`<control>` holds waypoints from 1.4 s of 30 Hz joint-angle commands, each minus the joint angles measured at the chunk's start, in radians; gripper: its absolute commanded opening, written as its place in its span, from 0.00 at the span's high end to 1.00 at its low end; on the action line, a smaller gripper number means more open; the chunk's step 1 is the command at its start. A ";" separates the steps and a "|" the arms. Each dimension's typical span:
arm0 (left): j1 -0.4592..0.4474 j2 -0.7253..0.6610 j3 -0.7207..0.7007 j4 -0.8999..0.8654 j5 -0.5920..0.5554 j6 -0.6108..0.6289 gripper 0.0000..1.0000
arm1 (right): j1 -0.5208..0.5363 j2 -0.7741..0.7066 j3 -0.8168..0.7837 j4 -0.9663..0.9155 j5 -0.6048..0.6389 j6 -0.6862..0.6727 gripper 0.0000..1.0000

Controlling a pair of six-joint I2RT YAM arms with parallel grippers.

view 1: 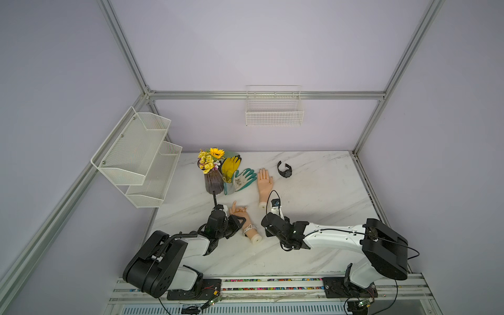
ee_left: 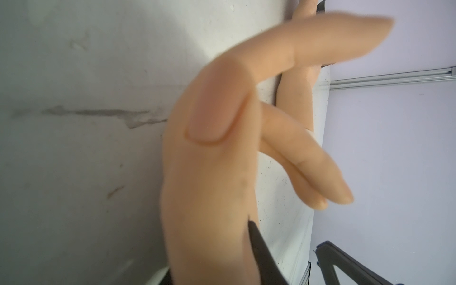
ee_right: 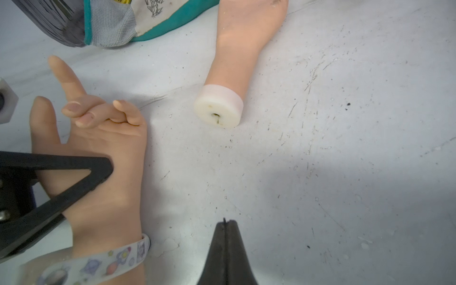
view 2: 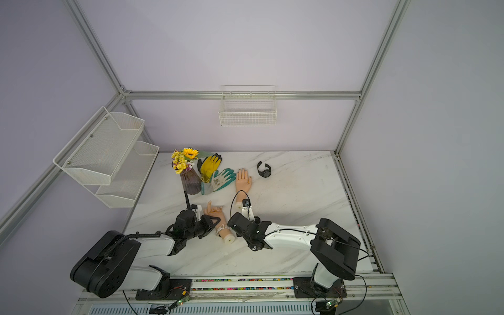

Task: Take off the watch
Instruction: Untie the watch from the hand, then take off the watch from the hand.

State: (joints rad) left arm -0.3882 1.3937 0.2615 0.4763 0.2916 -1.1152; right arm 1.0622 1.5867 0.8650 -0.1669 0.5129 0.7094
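Nothing legible; print on the teal glove (view 1: 241,181) is blurred.

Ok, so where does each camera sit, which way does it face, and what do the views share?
Top views: high above the robot's base, looking down on the marble table; left arm and right arm show.
Left wrist: on the left arm, facing the bent mannequin hand clamped by the left gripper; one black finger shows.
Right wrist: on the right arm, angled down at the table and flat mannequin hand; the shut right gripper shows.
Shared: all four show the bent mannequin hand.
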 commanded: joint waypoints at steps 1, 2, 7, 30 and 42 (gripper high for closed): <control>0.015 0.033 -0.040 -0.177 -0.109 0.100 1.00 | -0.005 -0.023 -0.017 0.067 -0.056 -0.013 1.00; 0.016 0.034 -0.039 -0.178 -0.108 0.102 1.00 | -0.004 -0.031 -0.018 0.086 -0.074 -0.015 1.00; 0.015 0.033 -0.039 -0.174 -0.102 0.107 1.00 | -0.004 -0.098 -0.044 0.212 -0.215 -0.076 0.99; 0.015 0.027 -0.044 -0.157 -0.088 0.121 1.00 | -0.005 0.041 -0.057 0.374 -0.349 -0.184 0.40; 0.015 0.030 -0.030 -0.207 -0.115 0.113 1.00 | -0.005 0.117 -0.055 0.323 -0.143 -0.051 0.98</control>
State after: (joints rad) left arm -0.3862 1.3937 0.2619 0.4770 0.2962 -1.1023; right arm 1.0603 1.7153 0.8291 0.1635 0.2943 0.6155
